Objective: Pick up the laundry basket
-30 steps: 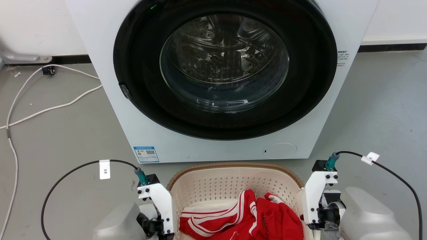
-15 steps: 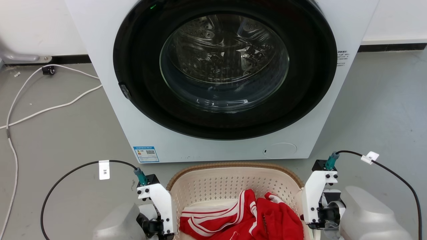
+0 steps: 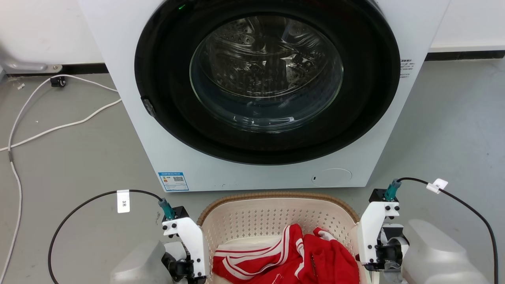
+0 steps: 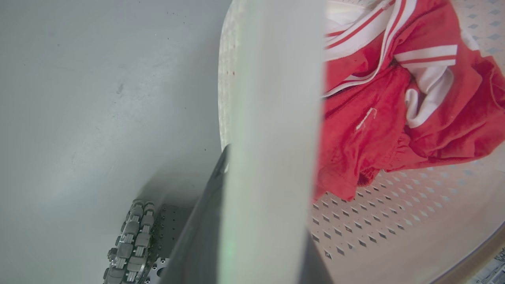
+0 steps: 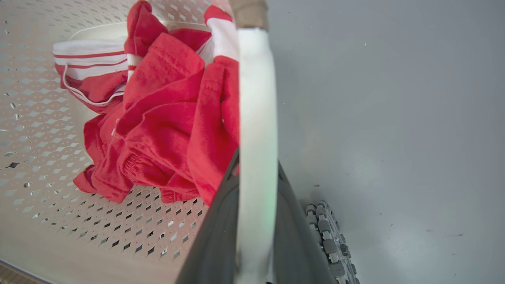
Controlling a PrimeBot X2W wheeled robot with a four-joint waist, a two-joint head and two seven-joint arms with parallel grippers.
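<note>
Head view: the laundry basket [image 3: 272, 219] sits at 6 o'clock, right in front of the washing machine [image 3: 221, 177], w/ its brown rim [image 3: 276, 194] near the machine's base. A red garment [image 3: 315, 260] w/ white stripes lies bunched inside. The machine's round glass door [image 3: 266, 75] fills 12 o'clock. White wrist brackets flank the basket, the left bracket [image 3: 189, 240] at 7 o'clock & the right bracket [image 3: 371, 236] at 5 o'clock, each tight against the basket's side. A black cable [image 3: 79, 203] loops off the left wrist, and a second black cable [image 3: 469, 207] off the right. White cords [image 3: 59, 128] trail over the grey floor [image 3: 453, 130] at 9 o'clock.

Left wrist view: the left gripper [image 4: 264, 221] is clamped on the basket's left handle [image 4: 272, 98], a pale band running 12 to 6 o'clock btwn its two dark fingers [image 4: 205, 236], which press it from either side. The garment lies at 2 o'clock on the perforated bottom. A roller wheel [image 4: 132, 236] shows at 7 o'clock.

Right wrist view: the right gripper [image 5: 256, 173] is likewise closed on the right handle [image 5: 254, 98], dark fingers [image 5: 219, 228] tight on both sides. The garment is at 10 o'clock & another wheel [image 5: 329, 240] at 5 o'clock.

Can't tell whether the basket's underside touches the floor.
</note>
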